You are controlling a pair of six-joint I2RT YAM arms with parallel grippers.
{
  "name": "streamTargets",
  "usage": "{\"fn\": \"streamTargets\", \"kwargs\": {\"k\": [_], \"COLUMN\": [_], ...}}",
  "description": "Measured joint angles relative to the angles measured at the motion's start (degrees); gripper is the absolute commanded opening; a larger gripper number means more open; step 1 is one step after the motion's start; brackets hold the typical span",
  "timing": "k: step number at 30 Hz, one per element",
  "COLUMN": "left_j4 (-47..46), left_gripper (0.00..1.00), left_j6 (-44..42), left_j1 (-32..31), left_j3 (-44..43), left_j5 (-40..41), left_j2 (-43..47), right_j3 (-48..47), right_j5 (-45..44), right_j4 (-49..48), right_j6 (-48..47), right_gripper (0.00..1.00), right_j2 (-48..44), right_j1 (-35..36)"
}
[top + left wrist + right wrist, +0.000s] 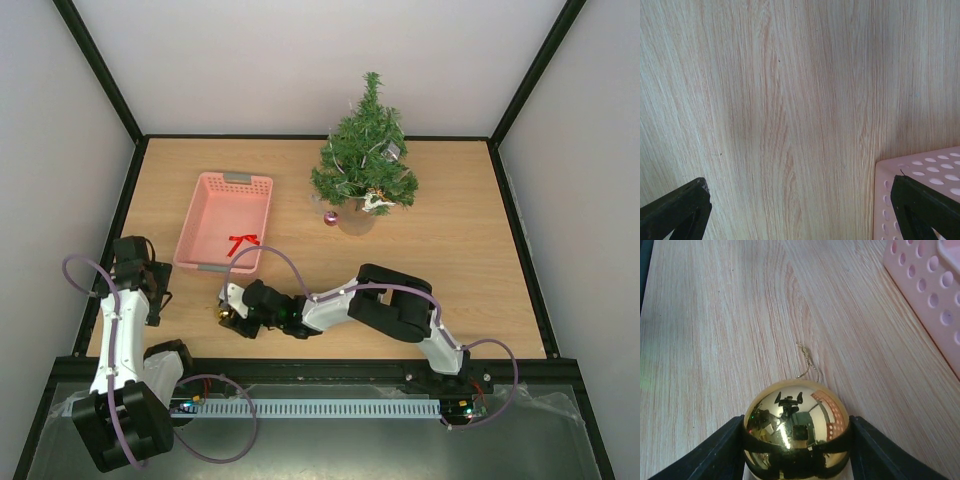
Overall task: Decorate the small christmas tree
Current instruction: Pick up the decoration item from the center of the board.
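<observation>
On the far side of the table (460, 270), toward one o'clock from its middle, the small christmas tree (365, 150) stood upright in the overhead view. It already carried a white ornament (378, 203) low in its branches. A magenta bauble (330, 217) lay on the wood just beside its base, at the tree's eight o'clock. A pink basket (225, 222) sat at ten o'clock from the table's middle, with a red bow (242, 241) inside. The right gripper (228, 312) reached across to the basket's six o'clock, close to its near rim. The left gripper (155, 295) hung at the basket's eight o'clock, near the table's left edge.

In the left wrist view, the left gripper (800, 205) had its fingers (677, 210) spread wide over bare wood, holding nothing. A corner of the pink basket (925, 165) showed at five o'clock in the frame.

In the right wrist view, the right gripper (796, 445) pinched a gold bauble (795, 425), one dark finger (722, 452) pressed to each side. The bauble's thin hanging thread (807, 362) lay on the table at its twelve o'clock. The basket's perforated wall (927, 295) stood at two o'clock.
</observation>
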State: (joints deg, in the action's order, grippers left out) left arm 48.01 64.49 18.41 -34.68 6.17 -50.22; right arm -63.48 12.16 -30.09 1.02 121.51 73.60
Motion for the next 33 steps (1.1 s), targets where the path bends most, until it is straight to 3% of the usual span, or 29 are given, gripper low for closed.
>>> {"fn": "streamTargets", "kwargs": {"k": [12, 21, 26, 33], "left_j4": [-0.2, -2.1, -6.4, -16.1], "left_gripper": [0.99, 0.99, 0.99, 0.98], "left_j6": [-1.0, -6.9, -12.7, -19.6], "left_j1": [0.0, -1.7, -4.5, -8.0], "left_j3": [0.0, -2.4, -4.9, -4.7], "left_j5": [-0.2, -0.8, -3.2, -15.5], "left_j2": [0.0, 0.0, 0.1, 4.3], "right_j3": [-0.1, 2.0, 6.2, 12.3], "right_j5": [0.1, -0.6, -3.2, -10.8], "right_j4": [0.0, -0.7, -0.9, 0.8], "right_j6": [-1.8, -2.3, -2.9, -3.6], "right_gripper": [0.37, 0.36, 0.36, 0.36], "right_j2": [0.0, -2.6, -9.4, -25.3], "right_j1": [0.0, 0.0, 0.0, -0.1]}}
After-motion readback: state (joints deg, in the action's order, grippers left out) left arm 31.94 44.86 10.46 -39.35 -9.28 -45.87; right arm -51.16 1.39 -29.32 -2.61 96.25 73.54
